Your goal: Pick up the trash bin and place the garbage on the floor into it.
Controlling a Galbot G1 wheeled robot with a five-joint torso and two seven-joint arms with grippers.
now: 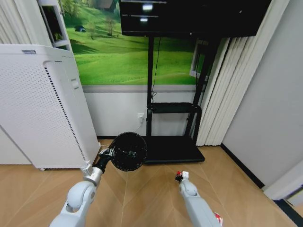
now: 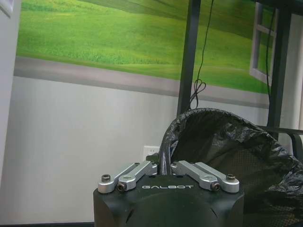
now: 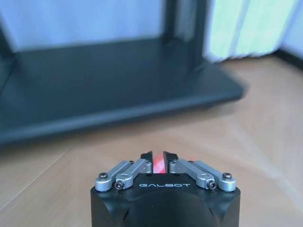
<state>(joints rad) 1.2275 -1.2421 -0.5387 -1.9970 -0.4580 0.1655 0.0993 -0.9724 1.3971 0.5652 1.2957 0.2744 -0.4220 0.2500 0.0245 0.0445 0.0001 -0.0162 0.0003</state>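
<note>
Left gripper point(image 1: 105, 155) pinches the rim of the light, liner-soft trash bin point(image 1: 129, 151), while right gripper point(image 3: 158, 161) closes on a small red wad point(image 3: 158, 165).

Wood floor point(image 1: 142, 189), air purifier point(image 1: 42, 104), black stand point(image 1: 170, 146)

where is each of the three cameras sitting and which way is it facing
Head view: from the robot's head, looking forward and down at the floor, the white air purifier and the black stand; both arms show, the left pincer holding the trash bin, the right pincer closing on a red-and-white wad.
Left wrist view: on the left wrist, facing the wall; its pincer grips the bin's rim.
Right wrist view: on the right wrist, low, facing the stand's base; its pincer closes on the wad.
Shared: the stand appears in all three views.
</note>
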